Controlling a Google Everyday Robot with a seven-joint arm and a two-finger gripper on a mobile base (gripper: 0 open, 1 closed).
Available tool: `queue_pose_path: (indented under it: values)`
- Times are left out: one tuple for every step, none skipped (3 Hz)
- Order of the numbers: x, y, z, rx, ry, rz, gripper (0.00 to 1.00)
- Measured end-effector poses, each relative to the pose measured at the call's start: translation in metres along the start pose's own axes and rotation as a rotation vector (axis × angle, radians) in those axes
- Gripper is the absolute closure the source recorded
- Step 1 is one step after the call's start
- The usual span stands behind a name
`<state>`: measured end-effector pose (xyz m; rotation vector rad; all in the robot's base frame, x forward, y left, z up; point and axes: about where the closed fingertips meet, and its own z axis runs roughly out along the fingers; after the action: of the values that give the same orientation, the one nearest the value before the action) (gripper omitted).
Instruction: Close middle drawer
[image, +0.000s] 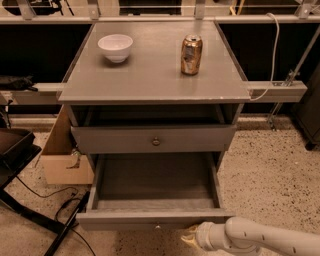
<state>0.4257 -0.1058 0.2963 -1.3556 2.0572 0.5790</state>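
Observation:
The middle drawer (155, 219) is pulled far out of the grey cabinet. Its low flat front faces me, with a tiny pale knob (157, 226) at the centre, and its inside is bare. My gripper (189, 238) is at the bottom edge of the view, just below and right of the drawer front's centre, close to the front. The white arm (260, 240) reaches in from the lower right. Above, the taller-fronted top drawer (153, 138) with a bronze knob stands slightly out. The lowest drawer is out of view.
On the cabinet top (150, 75) stand a white bowl (115, 47) and a bronze can (191, 54). A cardboard box (62, 155) sits at the cabinet's left, with cables (60, 200) and a dark chair base on the floor. A white rail (277, 90) runs behind.

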Motion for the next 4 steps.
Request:
queue_pose_path:
  values:
    - [-0.008,-0.018,0.001,0.027,-0.018,-0.023,1.00]
    - [-0.013,-0.028,0.000,0.042,-0.026,-0.036,1.00]
    - [-0.025,-0.052,-0.004,0.071,-0.035,-0.061,1.00]
    - [-0.049,-0.077,-0.012,0.078,-0.034,-0.109,1.00]
